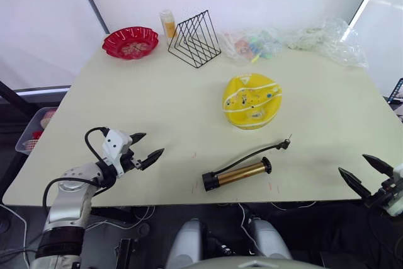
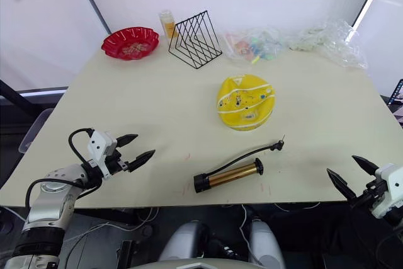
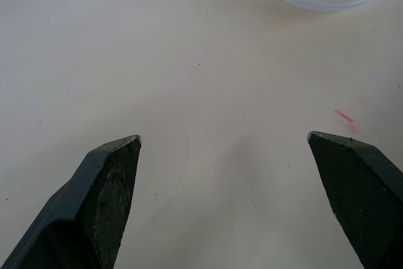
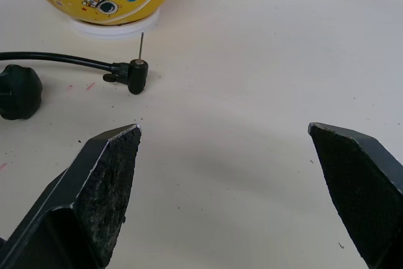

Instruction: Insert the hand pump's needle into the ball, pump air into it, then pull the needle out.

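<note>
red bowl (image 1: 130,42), wire rack (image 1: 194,39), plastic bags (image 1: 324,39)

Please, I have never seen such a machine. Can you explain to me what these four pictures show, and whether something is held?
This is a humanoid robot at a table. Two pictures come from cameras on its head, two from its wrists, looking along each hand's black fingers. The left hand and right hand are both open and hold nothing. On the table lie the hand pump, its needle pointing up near a partly flat yellow ball. Farther back: a red bowl, a black wire rack, an orange bottle and plastic bags.
</note>
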